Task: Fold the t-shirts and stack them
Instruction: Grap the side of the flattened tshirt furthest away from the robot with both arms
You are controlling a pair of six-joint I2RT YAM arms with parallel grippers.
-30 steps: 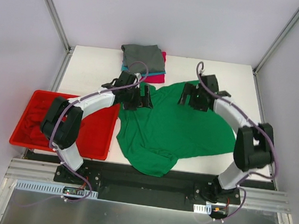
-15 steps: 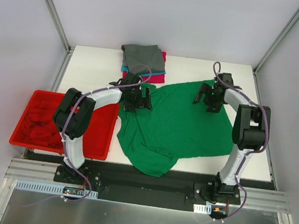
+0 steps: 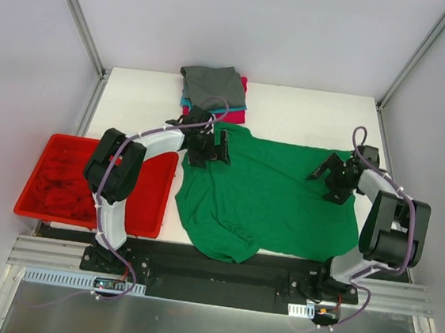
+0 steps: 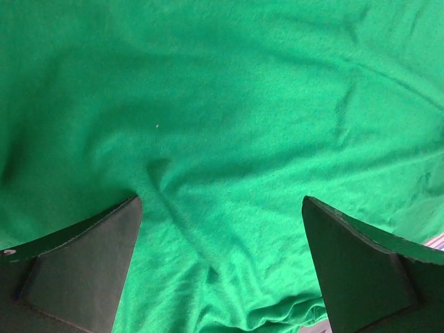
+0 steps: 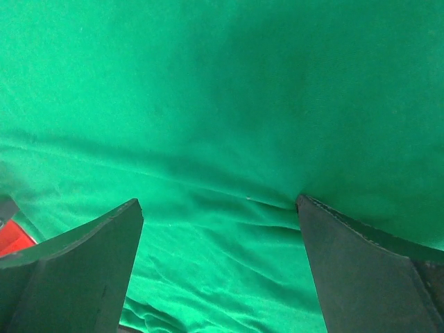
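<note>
The bright green t-shirt [image 3: 267, 199] lies spread over the middle of the table, its near hem bunched at the front edge. My left gripper [image 3: 217, 146] rests on its far left corner, jaws wide open, green cloth [image 4: 229, 125] between the fingers [image 4: 76, 270]. My right gripper [image 3: 331, 178] sits on the shirt's right side, also wide open over cloth [image 5: 222, 104]. A folded stack stands at the back: grey t-shirt [image 3: 213, 82] on top, teal [image 3: 185, 101] and magenta [image 3: 232, 117] edges beneath it.
A red plastic bin [image 3: 146, 198] stands at the table's left edge and holds crumpled red cloth [image 3: 61, 185]. Frame posts rise at the back corners. Bare white table [image 3: 308, 112] shows behind the shirt.
My right gripper has swept right and nearer across the table, and the green shirt's right side has spread out flatter with it. My left gripper has stayed almost in place.
</note>
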